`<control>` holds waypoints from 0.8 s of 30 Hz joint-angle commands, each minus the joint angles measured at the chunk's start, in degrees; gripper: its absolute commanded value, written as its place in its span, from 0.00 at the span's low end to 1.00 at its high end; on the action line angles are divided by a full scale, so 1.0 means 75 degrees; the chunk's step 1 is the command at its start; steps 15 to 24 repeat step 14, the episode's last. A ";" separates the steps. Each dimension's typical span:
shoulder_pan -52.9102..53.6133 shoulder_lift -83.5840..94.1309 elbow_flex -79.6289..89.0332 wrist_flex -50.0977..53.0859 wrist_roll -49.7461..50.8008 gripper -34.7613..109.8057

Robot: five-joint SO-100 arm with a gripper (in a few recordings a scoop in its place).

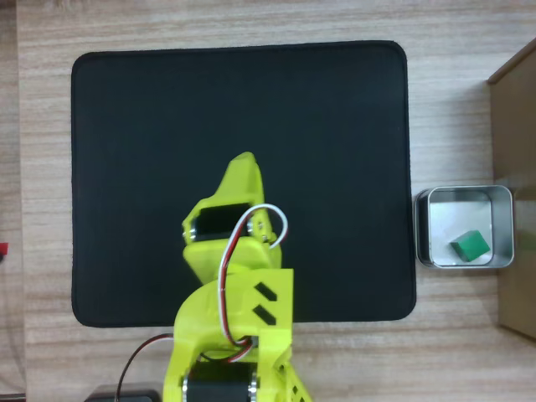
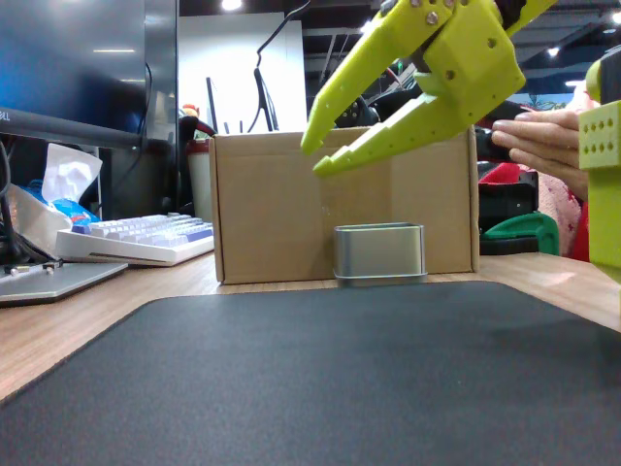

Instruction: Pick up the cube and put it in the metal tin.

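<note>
Overhead view. The yellow-green arm point(image 1: 234, 293) reaches up from the bottom edge over a black mat point(image 1: 151, 126) that lies on a wood-grain table point(image 1: 251, 21). Red, white and black wires loop across its wrist. The gripper point(image 1: 243, 163) points toward the middle of the mat; from above its fingers overlap into one tapering tip, so their spread cannot be judged here. To the right of the mat, just off its edge, sits the metal tin point(image 1: 504, 226), square with rounded corners. The cube point(image 1: 470, 244), green, lies inside the tin near its lower right corner. A brown cardboard box point(image 1: 515, 167) stands against the tin's far side at the right edge.

Fixed view. From mat level, the gripper point(image 2: 315, 153) hangs high in the air, above and in front of the cardboard box point(image 2: 272, 214), its two pointed fingers slanting down to the left. The jaws stand slightly apart, empty. The tin point(image 2: 379, 252) rests on the table below, in front of the box. A person's hand point(image 2: 543, 141) shows at the right behind the arm.
</note>
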 commanded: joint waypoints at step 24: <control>0.0094 0.0961 0.1629 -0.0141 0.0176 0.24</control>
